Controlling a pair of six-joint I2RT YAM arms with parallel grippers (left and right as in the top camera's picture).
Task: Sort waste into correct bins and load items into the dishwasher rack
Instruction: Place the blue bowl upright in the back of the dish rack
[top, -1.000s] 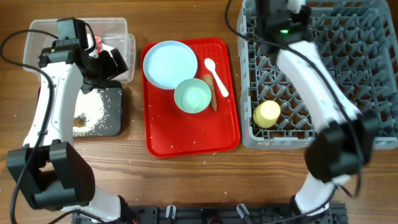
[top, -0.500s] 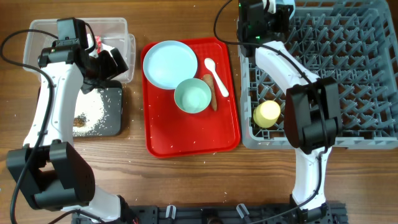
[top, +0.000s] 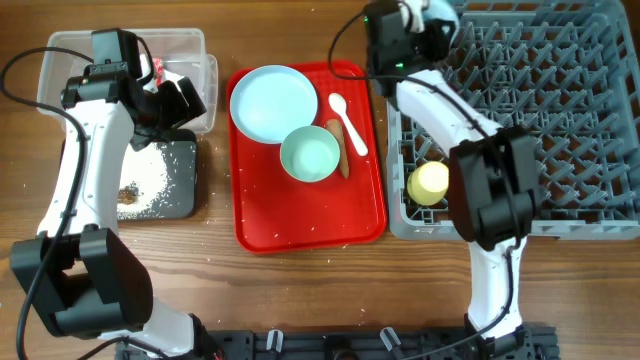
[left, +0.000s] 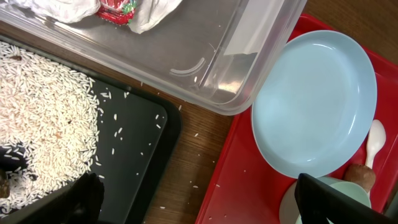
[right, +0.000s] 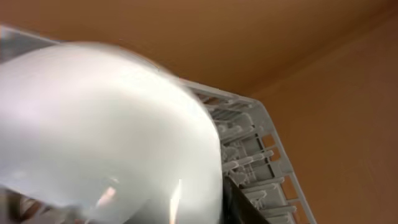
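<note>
My left gripper (top: 178, 100) (left: 205, 208) is open and empty above the far right corner of the black tray (top: 185, 200). The red-and-white wrapper (top: 157, 68) (left: 118, 7) lies in the clear tub (top: 60, 55). Rice (top: 150, 178) and a brown lump (top: 128, 193) lie on the black tray. The plate (top: 272, 102), mint bowl (top: 310, 155), spoon (top: 347, 122) and carrot piece (top: 338, 148) sit on the red tray. My right gripper (top: 425, 15) is at the rack's (top: 560, 100) far left corner, letting go of a pale bowl (right: 112, 130). The yellow cup (top: 430, 183) lies in the rack.
The red serving tray (top: 300, 225) lies between the bins and the rack, with stray grains on it and on the wood beside it. The right arm runs along the rack's left side. In the right wrist view the rack's pegs (right: 249, 143) show behind the bowl.
The right arm has swung left, from over the rack's middle to its far left corner. The left arm and the things on the trays have not moved.
</note>
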